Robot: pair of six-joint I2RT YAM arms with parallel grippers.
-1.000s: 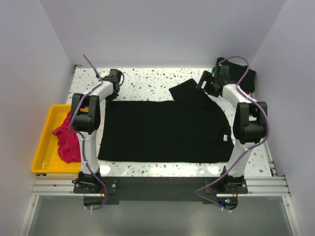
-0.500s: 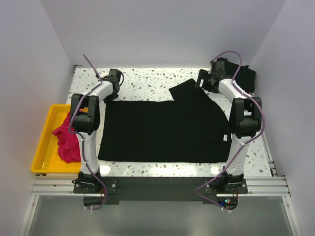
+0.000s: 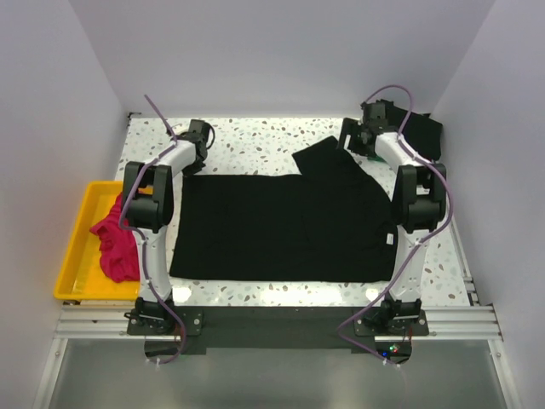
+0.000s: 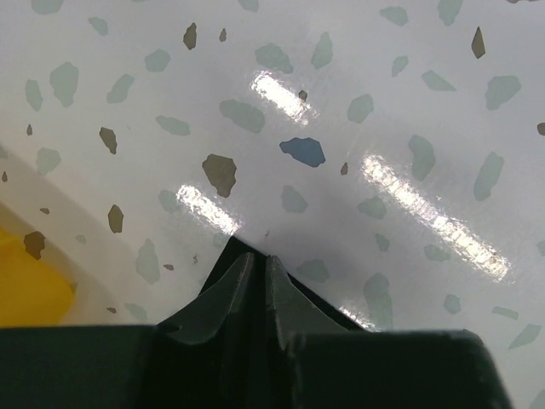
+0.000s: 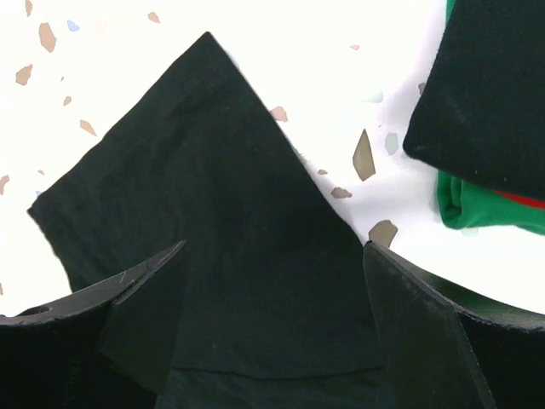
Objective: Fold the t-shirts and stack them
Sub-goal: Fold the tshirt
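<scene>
**Black tee laid flat, both grippers up at the far end**

A large black short-sleeved cloth t-shirt (image 3: 289,230) is spread flat on the white speckled surface (image 4: 383,102) between the two arms. One sleeve (image 5: 213,196) is poked out at the far corner, right under the right gripper (image 5: 272,290). That gripper's fingers are spread wide and nothing is pinched. The sleeve cloth is just seen below and between them.

Just to the right of that gripper a folded stack is parked. A folded black shirt (image 5: 494,85) is on top, a green shirt (image 5: 477,209) is under it, and a sliver of red shirt (image 5: 524,200) is peeking out.

The left gripper (image 4: 255,260) is pointed right at the tee's far left corner. Its fingers are drawn almost together with only a slit between, and nothing is caught in it.

A magenta-pink shirt (image 3: 115,243) is heaped in a yellow plastic tray (image 3: 77,256), well off to the near left of that gripper.
</scene>
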